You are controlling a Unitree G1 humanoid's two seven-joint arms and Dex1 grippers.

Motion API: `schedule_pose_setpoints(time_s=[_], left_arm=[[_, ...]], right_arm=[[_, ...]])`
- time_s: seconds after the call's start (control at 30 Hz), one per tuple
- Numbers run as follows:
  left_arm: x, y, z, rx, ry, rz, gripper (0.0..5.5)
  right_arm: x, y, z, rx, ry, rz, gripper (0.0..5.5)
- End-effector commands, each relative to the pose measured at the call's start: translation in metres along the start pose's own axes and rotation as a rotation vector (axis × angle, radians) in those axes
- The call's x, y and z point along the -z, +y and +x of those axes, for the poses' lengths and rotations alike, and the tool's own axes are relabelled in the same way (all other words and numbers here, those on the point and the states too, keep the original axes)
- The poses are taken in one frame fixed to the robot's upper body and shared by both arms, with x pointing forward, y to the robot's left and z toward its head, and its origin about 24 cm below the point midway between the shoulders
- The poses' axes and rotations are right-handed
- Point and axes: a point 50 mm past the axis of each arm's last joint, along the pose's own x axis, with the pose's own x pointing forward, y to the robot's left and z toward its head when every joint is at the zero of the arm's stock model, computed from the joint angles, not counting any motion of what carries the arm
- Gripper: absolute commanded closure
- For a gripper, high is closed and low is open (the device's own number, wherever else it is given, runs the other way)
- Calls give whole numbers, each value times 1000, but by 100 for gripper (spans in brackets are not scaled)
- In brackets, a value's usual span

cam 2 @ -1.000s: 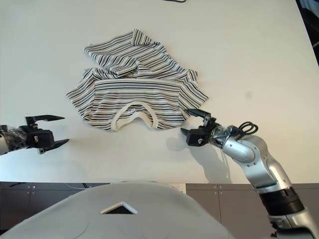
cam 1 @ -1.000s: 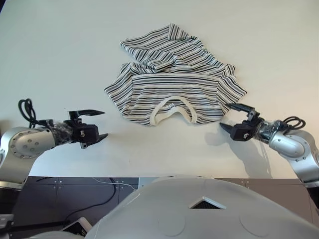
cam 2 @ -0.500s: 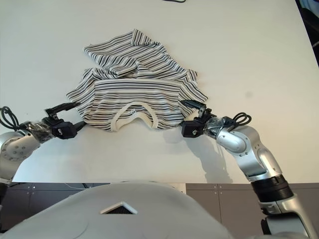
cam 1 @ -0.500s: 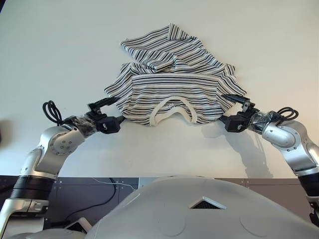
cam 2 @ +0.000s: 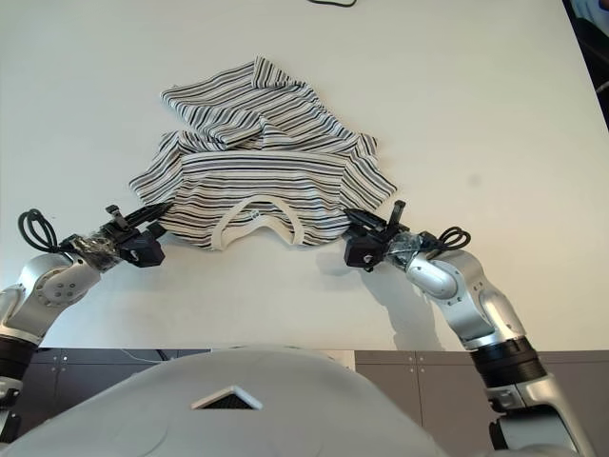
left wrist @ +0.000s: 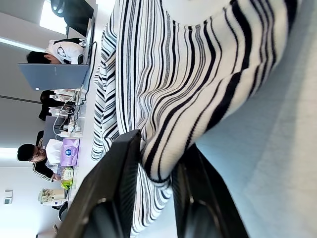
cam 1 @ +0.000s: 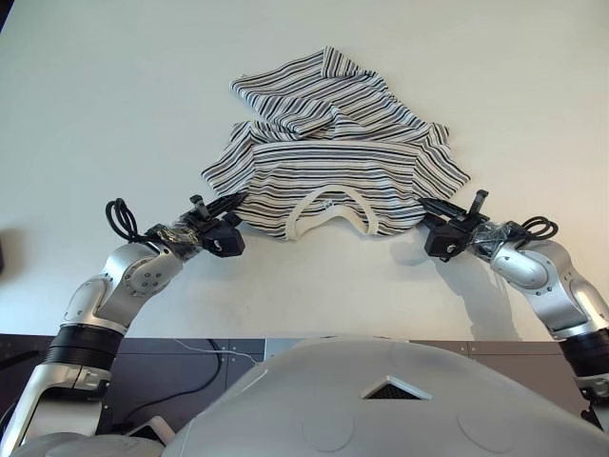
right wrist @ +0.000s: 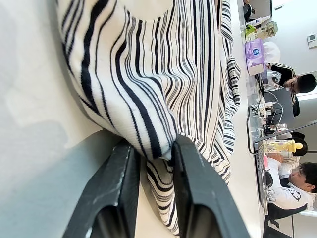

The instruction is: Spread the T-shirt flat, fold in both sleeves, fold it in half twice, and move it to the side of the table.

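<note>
The striped T-shirt (cam 1: 333, 162) lies crumpled on the white table (cam 1: 114, 95), its collar (cam 1: 328, 205) toward me and its far part bunched in folds. My left gripper (cam 1: 238, 206) sits at the shirt's near left shoulder edge, shut on a fold of the striped cloth (left wrist: 173, 74). My right gripper (cam 1: 425, 213) is at the near right shoulder edge, also shut on a fold of the cloth (right wrist: 163, 59). In each wrist view the two dark fingers (left wrist: 116, 193) (right wrist: 119, 198) pinch the fabric close to the tabletop.
Bare white tabletop lies on both sides of the shirt and behind it. The table's front edge (cam 1: 285, 338) runs just behind both forearms. A dark cable end (cam 2: 333, 3) lies at the far edge.
My left arm swung inward to the shirt's near left shoulder edge; my right arm, already at the shirt, shifted only slightly. Their open fingers slid around the cloth and closed on it. The shirt itself has hardly moved.
</note>
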Motion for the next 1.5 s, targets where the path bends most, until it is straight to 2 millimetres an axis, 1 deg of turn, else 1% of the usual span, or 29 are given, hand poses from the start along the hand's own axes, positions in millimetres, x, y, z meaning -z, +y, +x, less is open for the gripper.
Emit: schedule_pose_setpoints(time_s=[0.03, 0.1, 0.13, 0.17, 0.2, 0.27, 0.3, 0.33, 0.4, 0.43, 0.5, 0.57, 0.6, 0.63, 0.7, 0.73, 0.8, 0.83, 0.9, 1.03, 1.1, 1.2, 1.27, 1.3, 1.37, 1.4, 1.47, 1.5], left_arm=[[1, -21, -4, 25, 38, -54, 496], [1, -7, 1, -59, 40, -86, 511], [1, -1, 3, -89, 38, -99, 526], [2, 9, 7, -142, 41, -138, 536], [2, 18, 9, -179, 41, -164, 536], [6, 64, 20, -352, 35, -255, 536], [7, 82, 24, -409, 27, -283, 536], [9, 105, 33, -477, 21, -322, 536], [18, 151, 54, -634, 45, -382, 536], [21, 169, 62, -694, 58, -411, 536], [18, 200, 76, -795, 47, -455, 536], [6, 236, 86, -889, -1, -462, 536], [-1, 254, 89, -940, -23, -459, 536], [-6, 268, 90, -977, -38, -457, 536], [-15, 288, 90, -1047, -63, -447, 536], [-21, 300, 85, -1123, -93, -439, 536], [-34, 316, 74, -1264, -182, -411, 536], [-38, 319, 70, -1305, -219, -390, 536], [-39, 317, 70, -1340, -224, -376, 536], [-33, 309, 75, -1339, -191, -373, 536], [-32, 307, 78, -1317, -187, -384, 536], [-33, 309, 76, -1331, -195, -381, 536], [-36, 308, 76, -1322, -235, -380, 536], [-38, 306, 76, -1304, -263, -380, 536], [-41, 296, 76, -1224, -344, -424, 536], [-40, 288, 74, -1164, -382, -450, 536], [-38, 263, 64, -1022, -435, -509, 536], [-36, 246, 55, -927, -459, -575, 536]], right_arm=[[-6, -10, 2, 72, -39, 26, 516], [-5, -19, 4, 129, -43, 48, 537], [-5, -24, 5, 154, -43, 56, 540], [-4, -31, 6, 193, -42, 81, 540], [-3, -38, 7, 226, -44, 107, 540], [0, -74, 13, 400, -55, 237, 540], [2, -88, 16, 459, -62, 280, 540], [4, -105, 22, 529, -65, 327, 540], [6, -138, 43, 625, -75, 386, 540], [6, -152, 54, 662, -77, 416, 540], [5, -183, 73, 761, -74, 464, 540], [-5, -221, 84, 903, -94, 482, 540], [-12, -239, 86, 975, -112, 481, 540], [-19, -252, 87, 1032, -127, 468, 540], [-28, -271, 83, 1138, -159, 433, 540], [-35, -281, 76, 1232, -197, 402, 540], [-47, -293, 64, 1378, -266, 343, 540], [-50, -295, 61, 1416, -289, 324, 540], [-55, -295, 63, 1442, -314, 304, 540], [-58, -291, 68, 1437, -326, 292, 540], [-55, -289, 70, 1425, -307, 303, 540], [-54, -294, 64, 1481, -313, 311, 540], [-57, -296, 60, 1494, -338, 310, 540], [-57, -295, 62, 1467, -351, 319, 540], [-59, -282, 68, 1287, -426, 378, 540], [-59, -272, 68, 1179, -468, 427, 540], [-57, -248, 57, 959, -538, 513, 540], [-56, -232, 48, 834, -566, 550, 540]])
